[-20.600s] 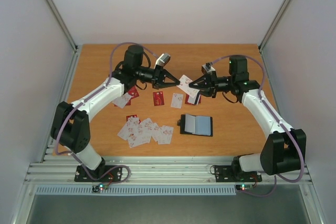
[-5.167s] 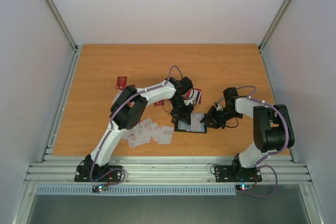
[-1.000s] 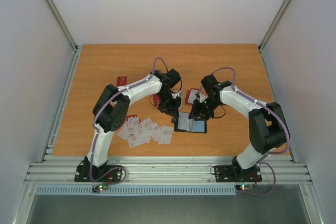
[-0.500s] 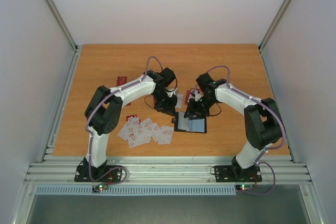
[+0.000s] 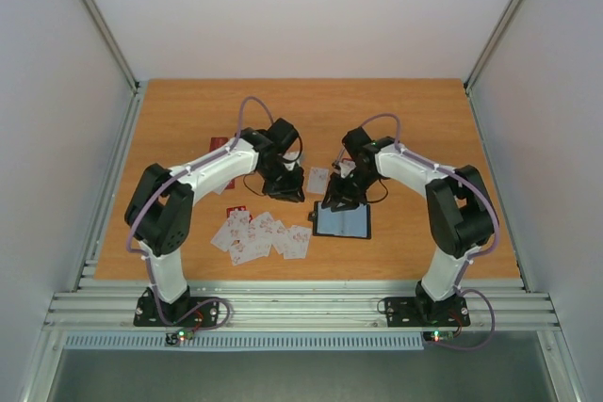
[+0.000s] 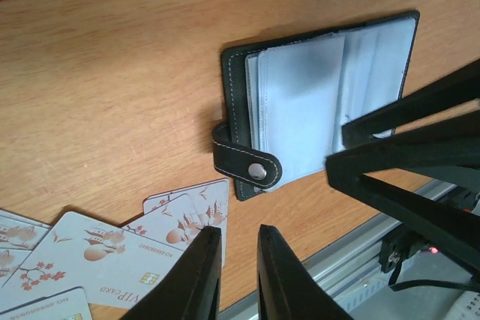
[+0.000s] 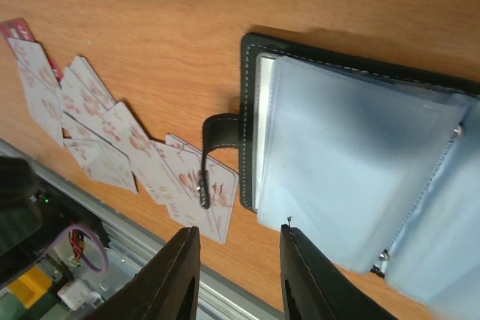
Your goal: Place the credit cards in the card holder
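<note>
Hovering by the card holder point(image 5: 345, 224), lying open on the table point(image 5: 188, 110) | credit cards point(image 5: 259, 235) sitting fanned just beside it | left gripper point(image 6: 240, 234) barely parted, empty | right gripper point(image 7: 238, 234) parted wider, empty

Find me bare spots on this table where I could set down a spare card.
Free: the far strip of the table behind both arms; its right side past the right arm; its left edge past the left arm. Crowded: the middle, where the left tool and right tool hover by the card holder and fanned cards.
</note>
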{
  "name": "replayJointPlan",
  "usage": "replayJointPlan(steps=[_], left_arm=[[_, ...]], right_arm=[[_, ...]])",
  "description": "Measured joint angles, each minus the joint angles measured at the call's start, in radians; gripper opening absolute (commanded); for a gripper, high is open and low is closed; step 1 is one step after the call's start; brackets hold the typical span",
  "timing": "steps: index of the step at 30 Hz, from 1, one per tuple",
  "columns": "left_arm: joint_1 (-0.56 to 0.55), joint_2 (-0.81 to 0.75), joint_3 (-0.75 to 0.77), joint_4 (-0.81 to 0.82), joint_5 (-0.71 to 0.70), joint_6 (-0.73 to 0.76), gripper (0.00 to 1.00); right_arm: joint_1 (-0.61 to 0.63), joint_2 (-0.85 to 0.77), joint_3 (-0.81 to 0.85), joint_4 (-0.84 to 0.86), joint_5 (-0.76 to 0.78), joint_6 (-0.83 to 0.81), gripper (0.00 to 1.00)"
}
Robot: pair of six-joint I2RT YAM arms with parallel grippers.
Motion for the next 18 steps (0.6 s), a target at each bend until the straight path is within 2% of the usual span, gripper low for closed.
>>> replayJointPlan(steps=[6,10,14,18], left_arm=[[0.005,-0.028,-0.045,0.029,-0.013,-0.001,0.24],[0.003,-0.068,-0.077,0.023,-0.047,0.017,0.4],[0.004,-0.184,-0.152,0.008,-0.105,0.021,0.56],[0.004,-0.357,-0.254,-0.044,-0.18,0.006,0.68]], right_arm=[[0.0,-0.087,0.024,-0.058,0.065,-0.024,0.31],[0.0,-0.163,0.023,-0.097,0.095,-0.043,0.32],[0.0,-0.211,0.021,-0.108,0.072,-0.054,0.34],[0.002,-0.226,0.001,-0.085,-0.003,-0.048,0.43]])
